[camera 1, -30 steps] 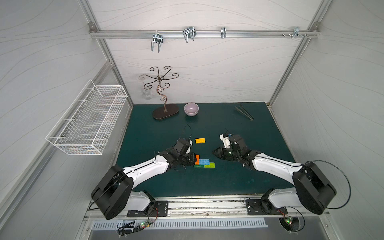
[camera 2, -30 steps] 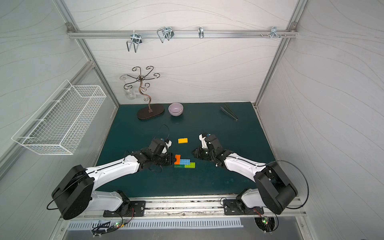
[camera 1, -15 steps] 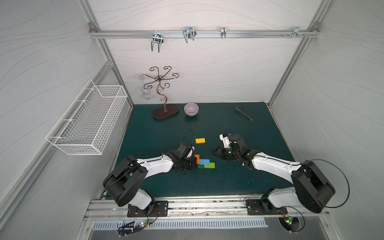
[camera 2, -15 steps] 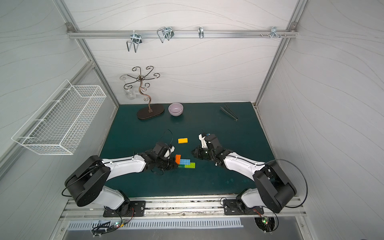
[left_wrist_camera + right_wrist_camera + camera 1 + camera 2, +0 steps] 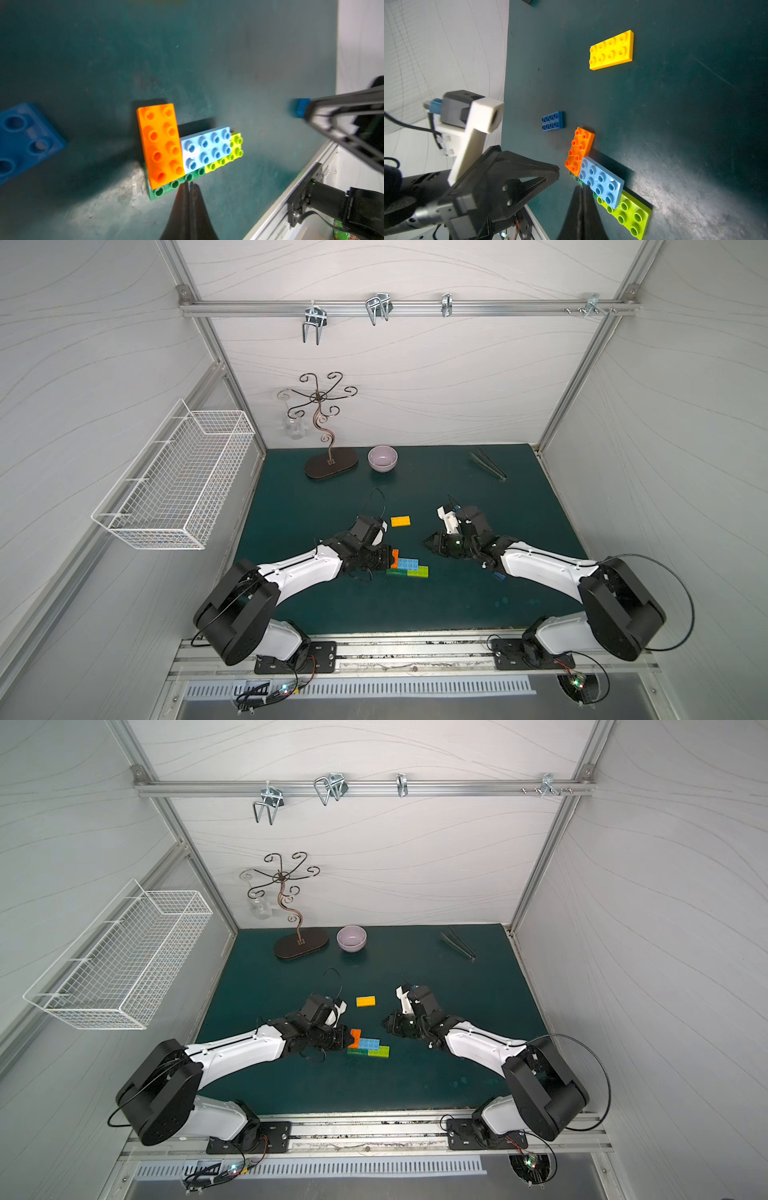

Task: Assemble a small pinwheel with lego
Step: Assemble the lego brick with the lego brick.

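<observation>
The orange brick (image 5: 160, 143), the light blue brick (image 5: 205, 149) and the yellow brick (image 5: 611, 49) are glossy moulded plastic, and their smooth faces and studs catch the light. The counter (image 5: 316, 506) has a matt dark teal covering, scuffed pale and slightly grainy near the bricks. The left pincer (image 5: 189, 184) is matt black plastic. The left arm (image 5: 299, 572) and right arm (image 5: 544, 568) have smooth white shells with a faint sheen between dull black joints. The bowl (image 5: 382, 458) looks glazed and shiny. The basket (image 5: 174, 489) is white coated wire. The rail (image 5: 407, 306) overhead is bare brushed metal, and the tongs (image 5: 488, 464) are dull grey metal.
</observation>
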You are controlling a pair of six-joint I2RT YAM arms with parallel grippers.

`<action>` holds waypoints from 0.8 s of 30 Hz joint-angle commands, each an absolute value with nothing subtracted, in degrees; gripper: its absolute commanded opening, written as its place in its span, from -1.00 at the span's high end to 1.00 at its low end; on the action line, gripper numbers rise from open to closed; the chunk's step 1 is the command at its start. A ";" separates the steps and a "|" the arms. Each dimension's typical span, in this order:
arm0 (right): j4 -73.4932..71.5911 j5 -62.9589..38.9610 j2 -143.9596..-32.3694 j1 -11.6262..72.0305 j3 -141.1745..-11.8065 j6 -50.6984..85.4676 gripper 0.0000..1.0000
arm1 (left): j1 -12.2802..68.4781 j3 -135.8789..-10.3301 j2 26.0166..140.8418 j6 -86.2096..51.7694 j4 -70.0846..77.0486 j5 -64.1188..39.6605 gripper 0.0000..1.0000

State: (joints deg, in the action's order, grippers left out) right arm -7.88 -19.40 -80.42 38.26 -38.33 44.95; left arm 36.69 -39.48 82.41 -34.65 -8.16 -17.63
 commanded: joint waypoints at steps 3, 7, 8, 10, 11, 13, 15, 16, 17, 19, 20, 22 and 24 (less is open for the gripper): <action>-7.39 -19.41 -80.59 38.03 -39.56 44.09 1.00 | 36.41 -41.03 86.19 -33.15 -5.27 -18.81 1.00; -7.39 -19.68 -80.75 38.05 -39.43 44.15 1.00 | 36.46 -38.78 91.22 -33.49 -3.61 -18.76 1.00; -7.18 -19.68 -80.70 38.00 -39.43 44.04 1.00 | 36.39 -38.00 91.22 -33.63 -3.42 -18.49 1.00; -6.77 -19.66 -80.38 37.93 -39.55 43.75 1.00 | 36.46 -37.24 89.82 -33.76 -3.95 -17.93 1.00; -6.69 -19.64 -80.14 37.97 -39.64 43.53 1.00 | 36.47 -37.55 88.92 -33.50 -4.40 -17.76 1.00; -5.83 -19.73 -79.97 37.97 -40.18 43.07 1.00 | 36.28 -39.73 86.87 -32.84 -6.80 -17.08 1.00; -5.35 -20.30 -79.99 37.94 -40.81 42.98 1.00 | 35.67 -43.13 84.51 -32.78 -10.22 -16.56 1.00; -4.90 -20.51 -79.78 37.94 -41.23 43.01 1.00 | 35.33 -45.08 82.84 -32.87 -12.23 -15.40 0.87; -4.43 -20.81 -79.46 37.87 -41.52 42.93 1.00 | 35.04 -46.50 80.98 -32.95 -14.74 -13.64 0.69; -1.82 -21.01 -78.27 37.97 -42.60 41.55 1.00 | 34.57 -50.81 77.94 -31.37 -21.68 -7.58 0.40; -0.22 -20.69 -77.56 37.95 -42.91 40.75 1.00 | 34.22 -52.76 77.38 -29.28 -24.71 -5.47 0.30; 4.03 -19.74 -76.08 37.94 -43.86 38.54 1.00 | 33.34 -56.53 77.66 -22.39 -30.97 1.51 0.27; 7.98 -18.69 -74.47 37.96 -44.68 36.05 1.00 | 31.29 -56.14 78.18 -12.89 -30.67 2.69 0.31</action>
